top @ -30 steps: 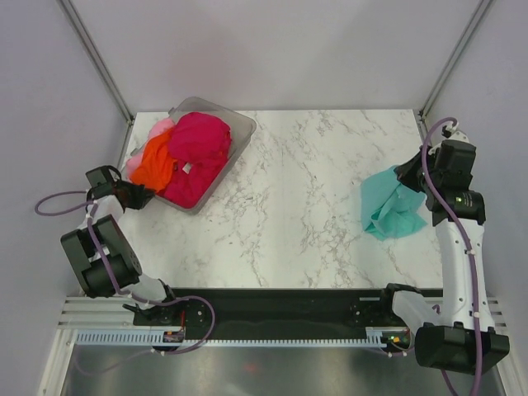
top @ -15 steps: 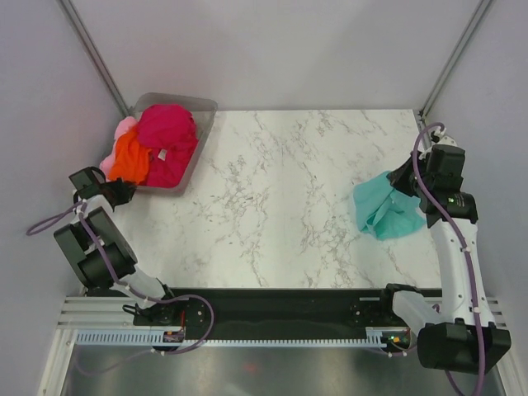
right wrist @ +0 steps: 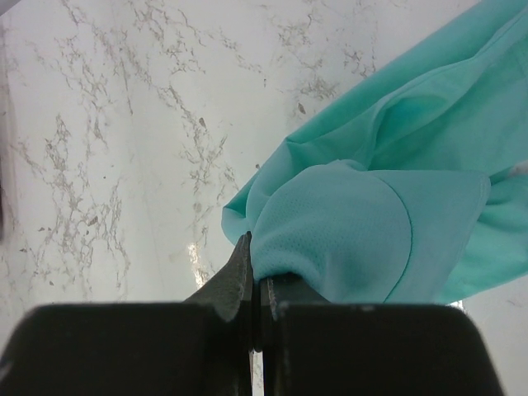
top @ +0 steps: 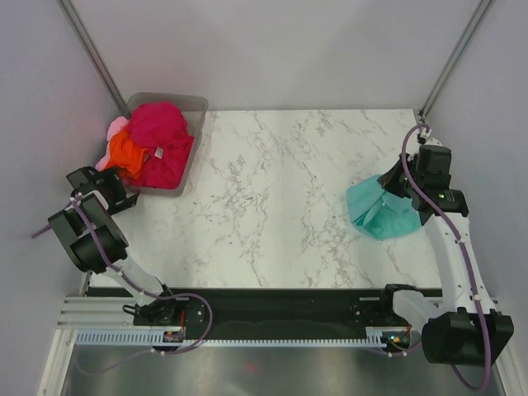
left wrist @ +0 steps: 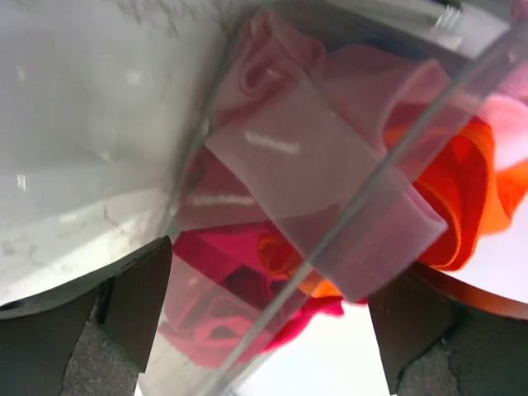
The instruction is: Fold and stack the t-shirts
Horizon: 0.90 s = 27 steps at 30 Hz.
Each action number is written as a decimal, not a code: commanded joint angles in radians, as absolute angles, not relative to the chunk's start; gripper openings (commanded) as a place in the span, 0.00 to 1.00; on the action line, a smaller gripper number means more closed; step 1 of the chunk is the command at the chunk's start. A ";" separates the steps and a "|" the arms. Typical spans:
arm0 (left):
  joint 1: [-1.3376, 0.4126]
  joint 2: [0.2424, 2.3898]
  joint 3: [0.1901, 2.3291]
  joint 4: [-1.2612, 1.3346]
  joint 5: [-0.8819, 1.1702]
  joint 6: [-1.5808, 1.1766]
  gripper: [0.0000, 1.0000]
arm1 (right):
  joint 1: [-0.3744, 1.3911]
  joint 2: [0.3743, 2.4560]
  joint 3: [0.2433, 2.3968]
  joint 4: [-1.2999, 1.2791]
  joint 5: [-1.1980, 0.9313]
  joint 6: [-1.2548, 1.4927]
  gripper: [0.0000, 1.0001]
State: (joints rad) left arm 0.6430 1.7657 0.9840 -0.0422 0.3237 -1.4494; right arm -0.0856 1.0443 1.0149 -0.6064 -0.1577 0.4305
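The teal t-shirt (top: 379, 210) lies crumpled at the table's right side. My right gripper (top: 396, 183) is shut on a fold of its cloth, and in the right wrist view the gripper (right wrist: 260, 289) pinches the teal t-shirt (right wrist: 346, 231). The magenta t-shirt (top: 157, 132), orange t-shirt (top: 124, 153) and light pink t-shirt (top: 117, 128) are heaped in the clear bin (top: 194, 103) at the far left. My left gripper (top: 122, 196) stands open at the bin's near corner. In the left wrist view the gripper (left wrist: 272, 318) has its fingers wide apart around the bin wall (left wrist: 346, 239).
The marble table (top: 280, 198) stretches between the bin and the teal t-shirt. Metal frame posts (top: 95, 58) rise at the back corners. The arm bases and a black rail (top: 272, 309) run along the near edge.
The bin with its shirts has slid left and back to the table's far-left corner. My left gripper has opened and let go of it. My right gripper has carried the teal t-shirt slightly left.
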 commanded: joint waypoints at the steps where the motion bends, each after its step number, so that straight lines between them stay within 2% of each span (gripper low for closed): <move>1: 0.638 1.686 0.970 0.045 0.443 -1.454 1.00 | -0.040 1.032 1.049 -0.572 -0.155 0.440 0.00; 3: 0.638 1.577 0.939 -0.023 0.488 -1.370 1.00 | -0.006 1.046 1.099 -0.574 -0.163 0.460 0.00; 7: 0.640 1.341 0.849 -0.207 0.480 -1.201 1.00 | 0.251 1.110 1.245 -0.578 -0.131 0.497 0.00; 10: 0.643 1.146 0.813 -0.331 0.430 -1.108 1.00 | 0.441 1.227 1.475 -0.662 -0.098 0.483 0.00; 11: 0.646 1.108 0.815 -0.397 0.404 -1.059 1.00 | 0.484 1.261 1.629 -0.696 -0.081 0.473 0.00; 13: 0.647 0.996 0.810 -0.434 0.416 -1.013 1.00 | 0.587 1.353 1.799 -0.765 -0.037 0.439 0.00; 15: 0.646 0.918 0.798 -0.475 0.454 -0.962 1.00 | 0.609 1.406 2.049 -0.857 0.038 0.413 0.00; 17: 0.621 0.819 0.811 -0.532 0.445 -0.889 1.00 | 0.611 1.416 2.185 -0.906 0.093 0.393 0.00; 18: 0.608 0.789 0.816 -0.560 0.433 -0.867 1.00 | 0.611 1.407 2.269 -0.920 0.211 0.384 0.00; 21: 0.545 0.669 0.802 -0.601 0.384 -0.810 0.99 | 0.609 1.327 2.217 -0.953 0.488 0.374 0.01; 22: 0.531 0.637 0.798 -0.612 0.371 -0.798 0.98 | 0.609 1.292 2.156 -0.957 0.577 0.388 0.06; 23: 0.506 0.626 0.799 -0.615 0.367 -0.772 0.98 | 0.607 1.254 1.981 -0.956 0.656 0.406 0.15; 24: 0.499 0.620 0.801 -0.623 0.362 -0.755 0.98 | 0.607 1.171 1.877 -0.951 0.784 0.467 0.30; 25: 0.489 0.614 0.802 -0.636 0.357 -0.741 0.98 | 0.600 1.129 1.768 -0.930 0.807 0.492 0.76; 26: 0.473 0.600 0.801 -0.643 0.351 -0.720 0.98 | 0.589 1.091 1.547 -0.911 0.804 0.523 0.98; 27: 0.465 0.595 0.798 -0.652 0.354 -0.709 0.98 | 0.550 1.042 1.446 -0.898 0.720 0.581 0.98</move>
State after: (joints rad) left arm 0.4892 0.6029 0.8082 -0.5903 0.3889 -0.8341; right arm 0.5995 1.0740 1.7741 -0.8314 0.5701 0.4553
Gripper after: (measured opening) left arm 0.982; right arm 0.900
